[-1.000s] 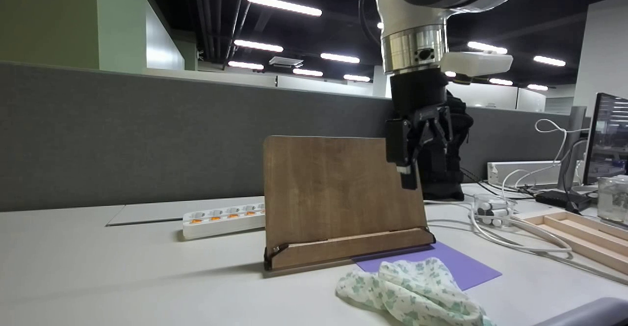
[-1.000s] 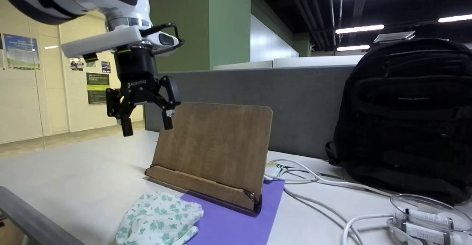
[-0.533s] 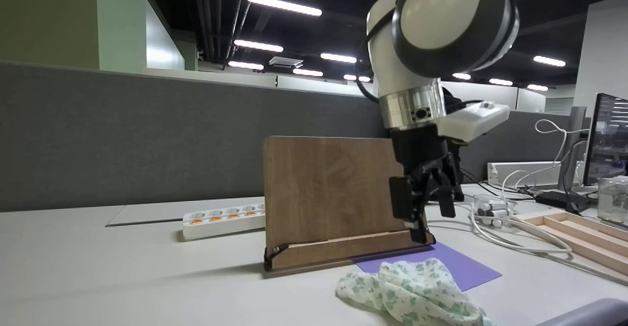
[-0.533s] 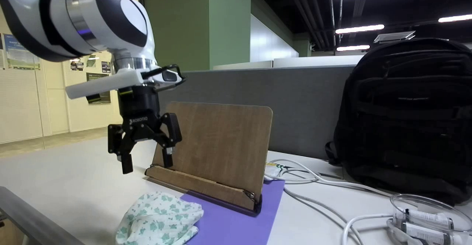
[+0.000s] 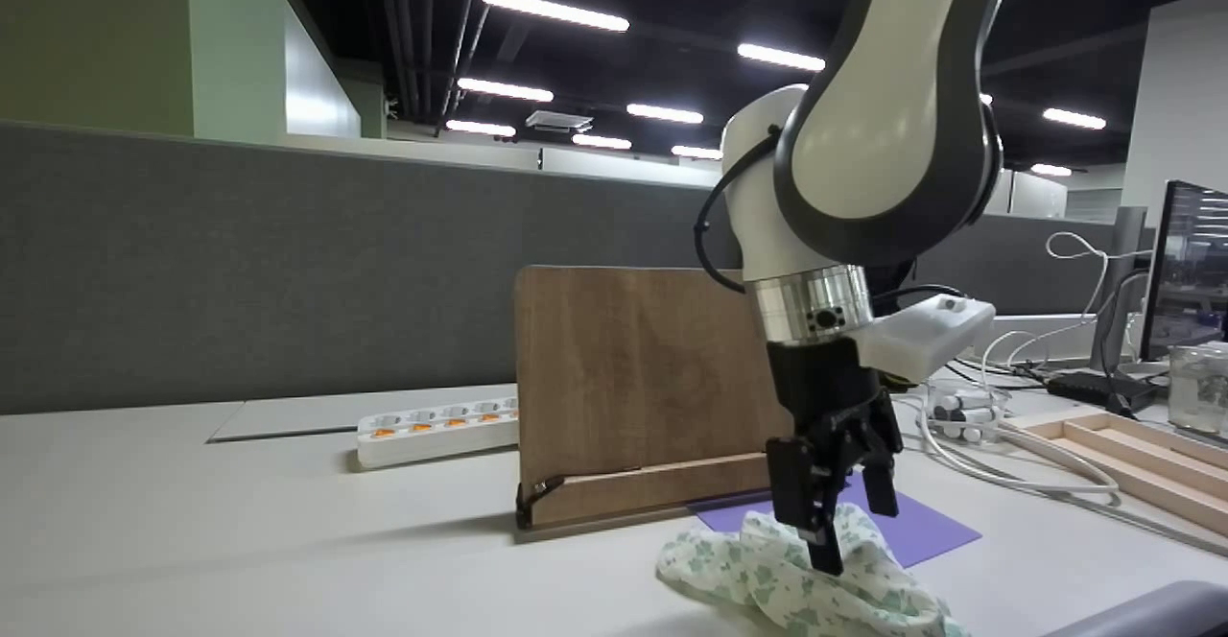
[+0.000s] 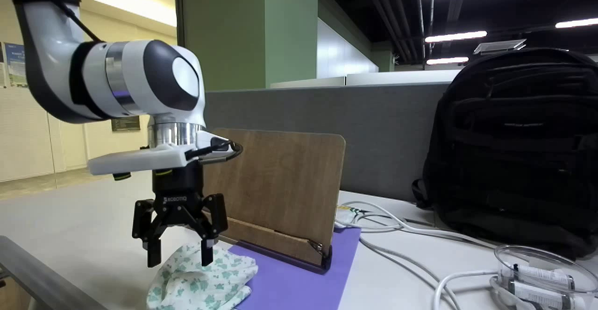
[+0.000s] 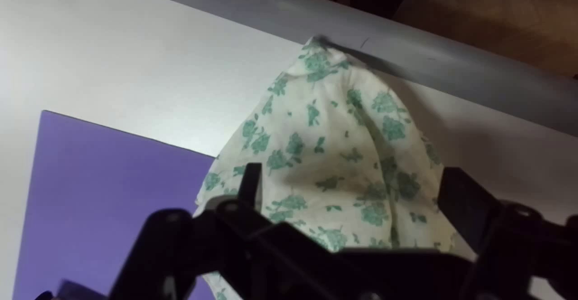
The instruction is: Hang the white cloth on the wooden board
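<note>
The white cloth with green flower print lies crumpled on the table in both exterior views (image 5: 758, 575) (image 6: 210, 284), partly over a purple sheet. It also fills the middle of the wrist view (image 7: 334, 142). The wooden board (image 5: 652, 368) stands tilted back on its ledge behind the cloth; it also shows in an exterior view (image 6: 280, 174). My gripper (image 6: 180, 254) is open and points down just over the cloth, with nothing between its fingers. In the wrist view the fingers (image 7: 352, 185) stand on either side of the cloth. Whether the tips touch it I cannot tell.
The purple sheet (image 6: 322, 277) lies under the board's front corner. A white power strip (image 5: 436, 436) sits behind the board. A black backpack (image 6: 514, 160), white cables (image 6: 406, 228), a clear dish of vials (image 6: 544, 277) and a wooden tray (image 5: 1142, 455) stand around. The grey table edge (image 7: 406, 51) borders the cloth.
My open gripper has come down from beside the board's upper part to just over the cloth. The cloth and the board have not moved.
</note>
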